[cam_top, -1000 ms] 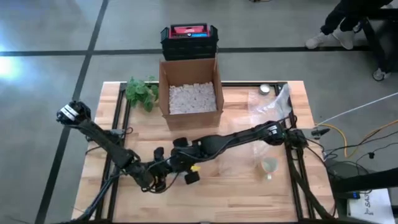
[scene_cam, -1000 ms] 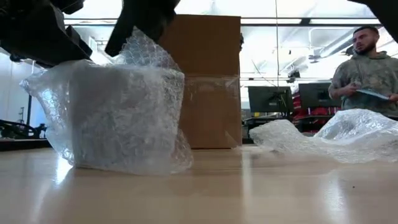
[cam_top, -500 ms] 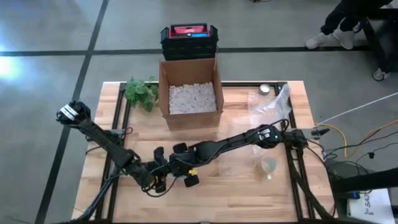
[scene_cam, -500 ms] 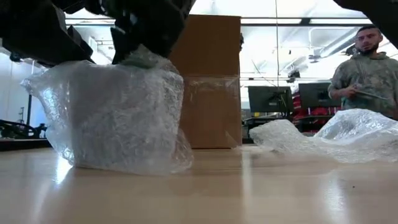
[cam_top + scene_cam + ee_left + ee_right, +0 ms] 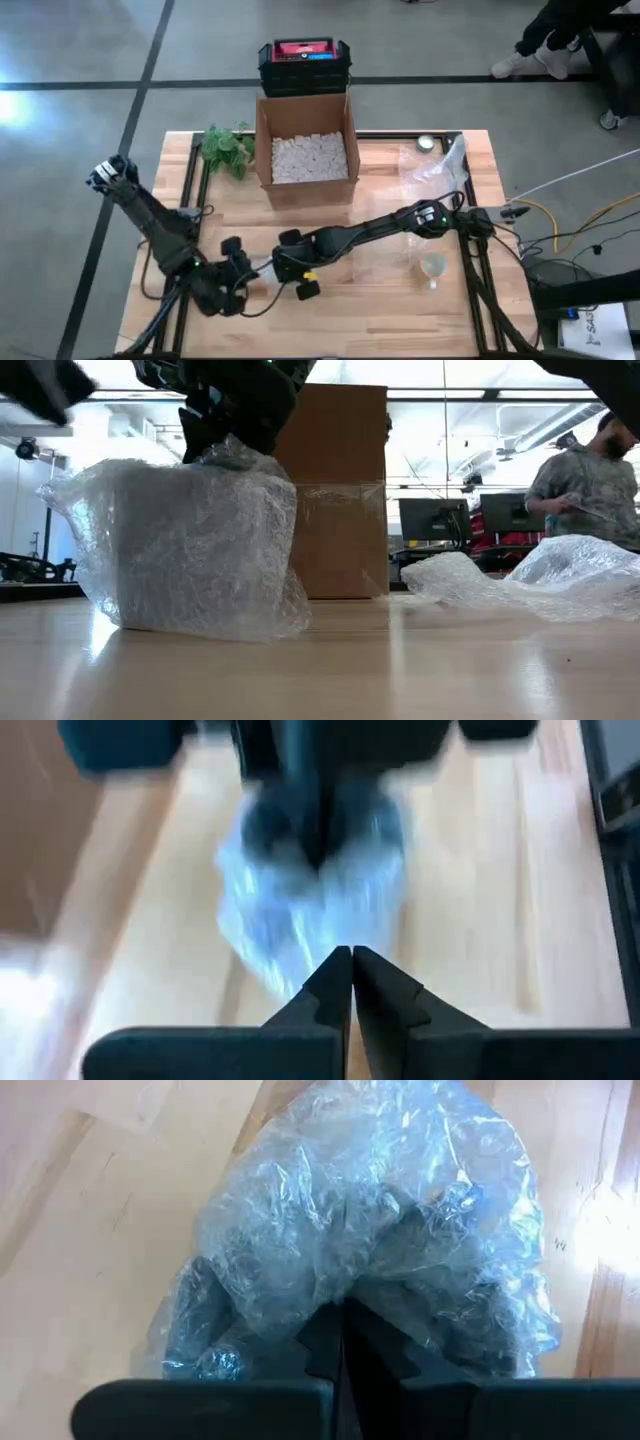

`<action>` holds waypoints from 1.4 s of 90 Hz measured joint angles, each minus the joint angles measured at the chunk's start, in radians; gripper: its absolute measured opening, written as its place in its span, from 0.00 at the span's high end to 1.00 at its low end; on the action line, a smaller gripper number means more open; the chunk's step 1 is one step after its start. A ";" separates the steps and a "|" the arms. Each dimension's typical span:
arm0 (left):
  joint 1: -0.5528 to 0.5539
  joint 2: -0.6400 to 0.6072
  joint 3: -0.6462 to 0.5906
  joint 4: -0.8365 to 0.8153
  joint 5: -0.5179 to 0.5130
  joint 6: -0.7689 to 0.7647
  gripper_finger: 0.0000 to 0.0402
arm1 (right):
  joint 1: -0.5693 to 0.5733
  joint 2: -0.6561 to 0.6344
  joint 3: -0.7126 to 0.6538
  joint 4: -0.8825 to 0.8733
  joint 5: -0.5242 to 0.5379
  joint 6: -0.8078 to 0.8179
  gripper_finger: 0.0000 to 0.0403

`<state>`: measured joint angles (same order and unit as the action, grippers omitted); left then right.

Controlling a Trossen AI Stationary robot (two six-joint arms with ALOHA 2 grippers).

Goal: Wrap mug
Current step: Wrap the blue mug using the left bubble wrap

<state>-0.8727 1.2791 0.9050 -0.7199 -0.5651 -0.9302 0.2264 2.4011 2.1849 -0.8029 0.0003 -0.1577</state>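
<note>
Wrapped mug (image 5: 190,550): bundle of bubble wrap standing on the worktop (image 5: 380,320), toward the front edge, left of centre. Wrap bunched into a peak on top; loose folds flare out at the base. Mug itself not discernible through the plastic.

Right gripper (image 5: 342,1342): down on the top of the bundle, fingers closed together, pinching the gathered wrap at the peak. In the high view the right arm reaches across from the right edge to this spot (image 5: 290,262).

Left gripper (image 5: 351,963): fingers pressed together with nothing between them. It sits just beside the bundle on the side nearer the left edge, apart from the wrap, pointing at it.

Box (image 5: 305,150): open cardboard box at the middle of the back edge, filled with white packing pieces. Seen in the low view directly behind the bundle.

Plant (image 5: 227,148): green leaves just left of the box, near the back-left corner.

Spare wrap (image 5: 520,585): crumpled clear sheet lying toward the right edge, well apart from the bundle.

Cup (image 5: 432,266): small clear one near the right edge, toward the front.

Crate (image 5: 303,62): dark, with a red top, on the floor behind the box.

Person (image 5: 590,485): in the room beyond the worktop, on the right of the low view.
</note>
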 joint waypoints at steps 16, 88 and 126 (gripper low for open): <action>-0.060 0.047 -0.163 0.285 -0.057 -0.051 1.00 | 0.000 0.000 0.000 0.000 0.000 -0.007 1.00; 0.187 0.102 -0.212 0.612 -0.055 0.295 1.00 | 0.004 -0.098 0.017 -0.050 -0.006 -0.044 1.00; 0.186 0.099 -0.214 0.611 -0.052 0.297 1.00 | 0.019 -0.024 0.016 0.028 -0.009 -0.034 1.00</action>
<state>-0.6865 1.3778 0.6910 -0.1089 -0.6170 -0.6331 0.2455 2.3772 2.2012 -0.7751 -0.0086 -0.1913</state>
